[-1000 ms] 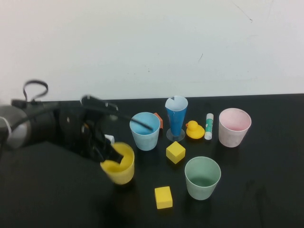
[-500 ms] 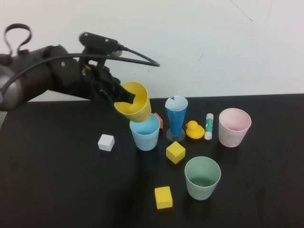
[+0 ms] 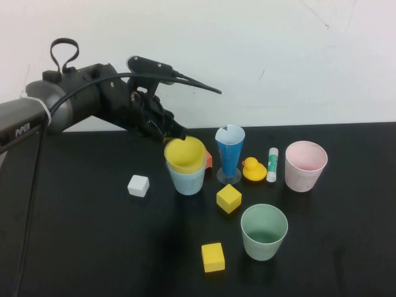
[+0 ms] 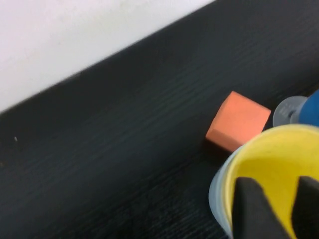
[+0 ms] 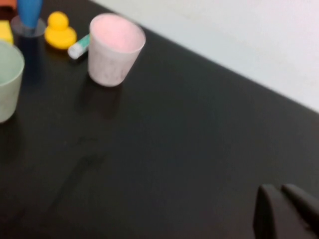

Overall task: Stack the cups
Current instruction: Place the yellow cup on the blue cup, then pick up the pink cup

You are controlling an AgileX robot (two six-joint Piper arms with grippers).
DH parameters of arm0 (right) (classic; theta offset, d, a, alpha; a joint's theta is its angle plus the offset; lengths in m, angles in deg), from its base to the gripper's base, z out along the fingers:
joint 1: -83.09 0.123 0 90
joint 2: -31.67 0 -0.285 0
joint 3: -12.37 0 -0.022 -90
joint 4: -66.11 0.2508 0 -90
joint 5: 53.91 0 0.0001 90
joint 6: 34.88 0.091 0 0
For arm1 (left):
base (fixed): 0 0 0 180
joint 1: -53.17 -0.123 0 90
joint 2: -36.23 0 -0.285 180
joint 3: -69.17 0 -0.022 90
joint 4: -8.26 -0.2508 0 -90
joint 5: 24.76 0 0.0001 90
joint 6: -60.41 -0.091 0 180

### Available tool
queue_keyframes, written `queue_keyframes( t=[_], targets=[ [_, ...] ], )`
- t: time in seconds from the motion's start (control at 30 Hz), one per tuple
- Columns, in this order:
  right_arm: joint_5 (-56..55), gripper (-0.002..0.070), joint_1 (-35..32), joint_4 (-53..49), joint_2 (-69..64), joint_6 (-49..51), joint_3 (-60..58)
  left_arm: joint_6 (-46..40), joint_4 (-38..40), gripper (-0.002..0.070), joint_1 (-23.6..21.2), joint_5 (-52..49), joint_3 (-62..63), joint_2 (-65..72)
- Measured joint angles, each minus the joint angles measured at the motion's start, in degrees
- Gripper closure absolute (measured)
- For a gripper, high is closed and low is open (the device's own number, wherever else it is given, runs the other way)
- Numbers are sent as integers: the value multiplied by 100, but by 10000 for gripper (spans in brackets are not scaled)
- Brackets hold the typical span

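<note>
A: We start with the black counter [image 3: 74, 247]: its far edge meets the white wall [image 3: 278, 55], and we see wide bare stretches on its left side and along the near edge.

B: We also see open room on the right, past the pale pink cup [image 3: 304, 165], which stands upright, well apart from the others.

A: The left tool [image 3: 176, 135] hangs just above the back rim of the yellow cup [image 3: 185, 155]. That cup sits nested in the light blue cup [image 3: 187, 181], slightly tilted. In the left wrist view the tool's dark fingertips [image 4: 256, 209] stand a little apart, one inside the yellow cup; we cannot tell whether they press the wall.

B: The right tool [image 5: 285, 211] is closed, high over bare counter, away from everything.

A: The mint green cup [image 3: 264, 231] stands upright and alone, nearer us. All four cups are matte, tapered, of one size.

B: Smaller things crowd the middle: the blue cone glass [image 3: 229, 153], yellow duck [image 3: 253, 169], glue stick [image 3: 272, 164], two yellow cubes [image 3: 228, 198], an orange block [image 4: 238, 121], and a white cube [image 3: 138, 185] at left.
</note>
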Motion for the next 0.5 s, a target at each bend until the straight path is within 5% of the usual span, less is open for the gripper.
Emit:
queue_keyframes(
  t=[0.07, 0.17, 0.37, 0.5],
  targets=[
    [110, 679, 0, 39, -151, -25, 116, -15, 11, 442, 0, -28, 126, 0],
    [399, 679, 0, 190, -502, -161, 468, -15, 11, 429, 0, -77, 380, -39],
    [1080, 679, 0, 901, -1760, -701, 1692, -5, 21, 627, 0, -19, 700, -686],
    [1090, 679, 0, 1582, -2916, -1254, 2354, 7, 21, 664, 0, 145, 736, -1456]
  ],
)
